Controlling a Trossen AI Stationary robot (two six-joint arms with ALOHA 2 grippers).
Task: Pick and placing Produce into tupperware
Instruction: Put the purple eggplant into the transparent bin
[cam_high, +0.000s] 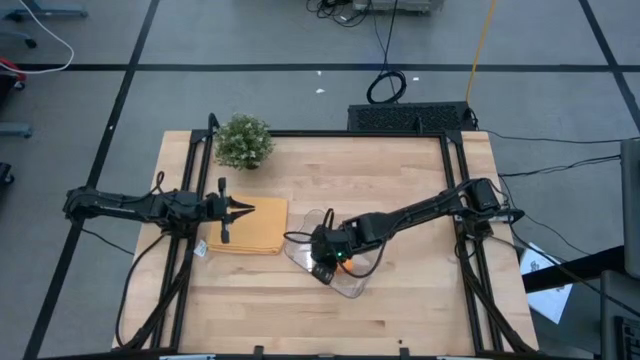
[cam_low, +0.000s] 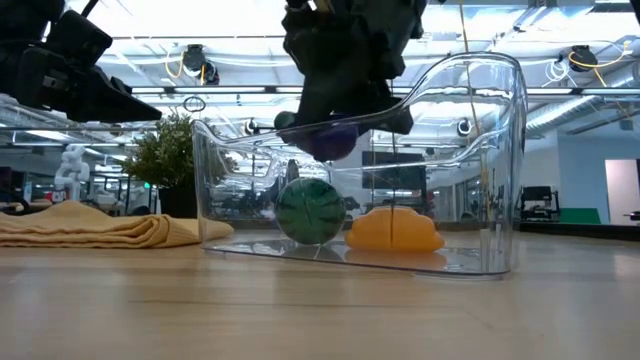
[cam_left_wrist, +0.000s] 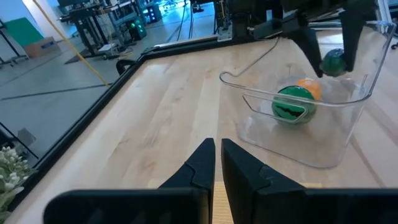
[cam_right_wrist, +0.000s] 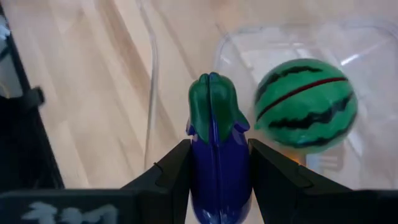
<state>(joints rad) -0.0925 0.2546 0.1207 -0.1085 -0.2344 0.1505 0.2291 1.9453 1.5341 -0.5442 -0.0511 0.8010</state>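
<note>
While right hand (cam_right_wrist: 217, 180) grips one eggplant (cam_right_wrist: 216, 149), tupperware (cam_low: 490, 180) contains two pieces: watermelon ball (cam_low: 310, 210), orange oval (cam_low: 395, 230); left hand (cam_left_wrist: 217, 163) narrow.

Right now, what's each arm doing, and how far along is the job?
Right tool shut on eggplant, hanging over tupperware. Watermelon ball and orange piece already inside. Left tool shut, waiting over tan cloth. Nothing in the way.

I see the tupperware (cam_high: 345, 268) near the table's middle, with the ball (cam_low: 310, 209) and the oval (cam_low: 394, 229) side by side in it. My right gripper (cam_right_wrist: 214, 168) holds the eggplant (cam_right_wrist: 214, 146) above them. The pad (cam_high: 252, 226) lies left of the tupperware, the plant (cam_high: 243, 141) behind the pad.
</note>
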